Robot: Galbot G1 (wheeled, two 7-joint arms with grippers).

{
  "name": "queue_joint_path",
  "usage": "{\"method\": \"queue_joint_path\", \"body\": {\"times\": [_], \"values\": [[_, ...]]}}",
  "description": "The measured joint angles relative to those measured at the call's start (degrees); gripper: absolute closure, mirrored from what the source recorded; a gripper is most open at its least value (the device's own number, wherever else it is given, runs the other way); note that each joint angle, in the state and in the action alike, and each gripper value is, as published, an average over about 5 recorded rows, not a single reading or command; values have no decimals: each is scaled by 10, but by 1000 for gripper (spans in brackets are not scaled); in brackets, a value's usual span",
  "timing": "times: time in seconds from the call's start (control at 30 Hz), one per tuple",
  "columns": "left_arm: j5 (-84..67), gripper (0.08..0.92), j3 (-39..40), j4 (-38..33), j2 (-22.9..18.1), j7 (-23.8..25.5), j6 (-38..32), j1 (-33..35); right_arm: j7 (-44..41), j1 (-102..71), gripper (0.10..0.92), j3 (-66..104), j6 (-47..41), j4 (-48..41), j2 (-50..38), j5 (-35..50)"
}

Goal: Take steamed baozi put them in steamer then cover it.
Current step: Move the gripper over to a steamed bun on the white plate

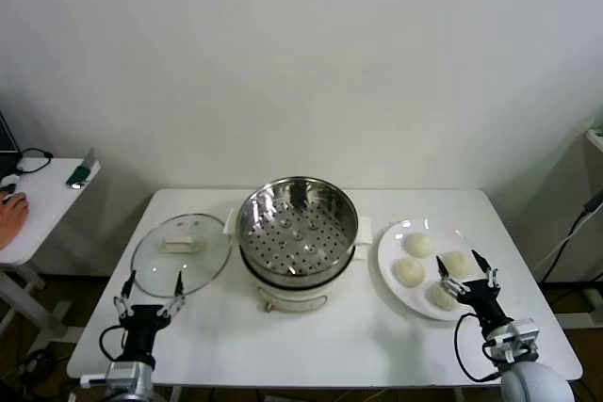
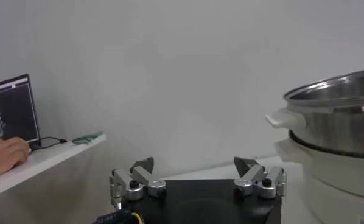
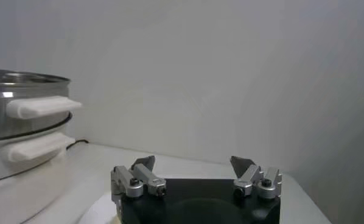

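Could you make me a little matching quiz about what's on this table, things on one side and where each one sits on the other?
Things:
1. glass lid
2. steamer
3. buns
4. right end effector

Places:
A. table's middle, tray empty
B. open, over the plate's near edge
C. on the white plate
D. flat on the table, left of the pot

Pairs: 1-D, 2-A, 3-C, 4-B

A white plate (image 1: 396, 270) sits on the white table (image 1: 358, 345); laptop (image 2: 10, 112) on side desk (image 1: 47, 197).
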Motion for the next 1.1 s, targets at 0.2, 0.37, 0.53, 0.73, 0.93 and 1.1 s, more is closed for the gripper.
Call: {"method": "queue_joint_path", "body": {"times": [0.2,0.37,0.53,0.73,0.93,1.1], "values": [[1,177,1,-2,1,0,3,2,-47,33,203,-18,-51,-9,-59,-24],[1,177,3,-3,3,0,5,0,-113,90,203,-62,-107,-31,-142,-56],[1,177,4,-5,5,5,12,1,-197,186,203,-146,-130,-80,-223,-99],[2,177,2,-1,8,9,20,-3,-293,336,203,-292,-130,-155,-292,-142],[5,177,0,3,10,11,26,-6,-366,506,203,-469,-112,-230,-319,-170],[7,177,-2,3,10,10,27,-8,-409,634,203,-612,-95,-293,-313,-188]]}}
